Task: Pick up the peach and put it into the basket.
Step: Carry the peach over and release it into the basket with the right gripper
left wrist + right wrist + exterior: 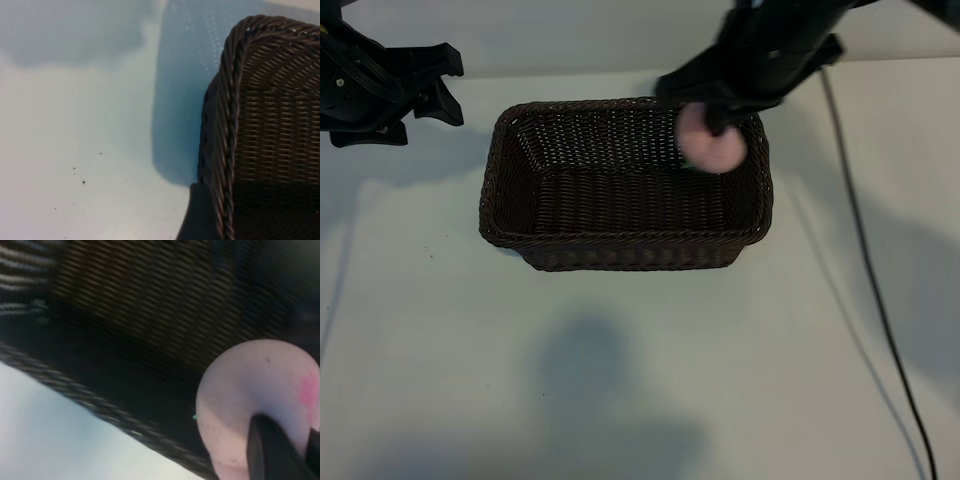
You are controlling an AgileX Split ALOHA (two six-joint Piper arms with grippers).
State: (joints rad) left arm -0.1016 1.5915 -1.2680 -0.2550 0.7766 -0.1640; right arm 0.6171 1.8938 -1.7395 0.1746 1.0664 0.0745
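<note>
1. The right gripper (715, 125) hangs over the basket's (620, 245) far right corner, and its jaws are pinched tight on the peach (712, 143).
2. The peach is up in the air, just inside the basket's braided rim, not touching the bottom.
3. Up close, the peach (250, 395) shows a pink blush, and one dark fingertip (270, 450) presses into it.
4. The basket sits on the white table (620, 380), nearer the far edge than the near one.
5. The left gripper (425, 85) waits by the table's far left corner, beside the basket, jaws wide apart and holding nothing.
6. A black cable (880, 300) runs down the table's right side.
</note>
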